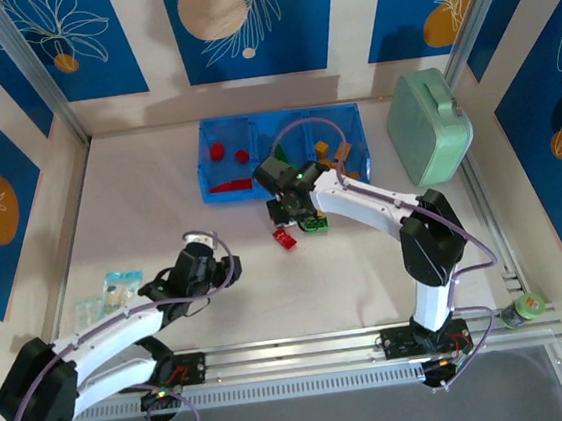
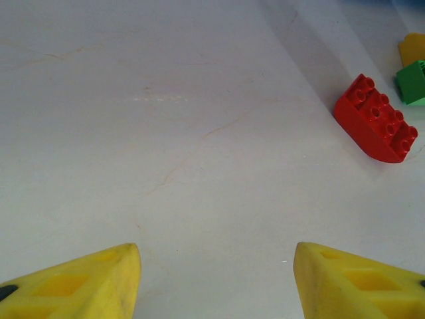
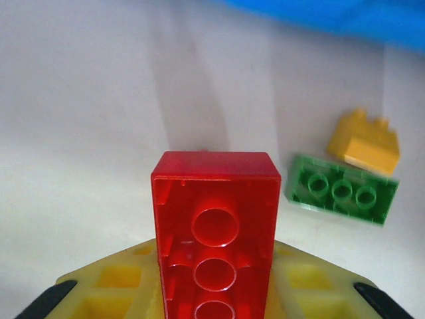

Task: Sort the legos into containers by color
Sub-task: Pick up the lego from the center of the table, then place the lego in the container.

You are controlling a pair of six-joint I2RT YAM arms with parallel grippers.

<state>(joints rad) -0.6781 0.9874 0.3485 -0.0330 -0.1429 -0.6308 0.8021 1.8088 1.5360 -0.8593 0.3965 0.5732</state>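
1. Right wrist view: possible slip of the red brick point(image 3: 216, 219) out of the right claw point(image 3: 212, 286), since gripped only at the lower end, with most of the length standing free past the fingertips.
2. Possible knock against the green brick point(image 3: 342, 189) and the yellow brick point(image 3: 365, 143), both lying just beside on the table point(image 3: 80, 133), if swung low.
3. Possible drop into a wrong compartment of the blue tray point(image 1: 205, 168); red pieces point(image 1: 216, 150) seen in the left one, so probably best released there, above the wall and not on it.
4. Right claw clamped together on the red brick, underside holes facing the camera.
5. Other side, left claw point(image 2: 216, 272): fingers apart, holding nothing, touching nothing, above bare table; rounded red brick point(image 2: 375, 119) off to the right, not yet sorted.
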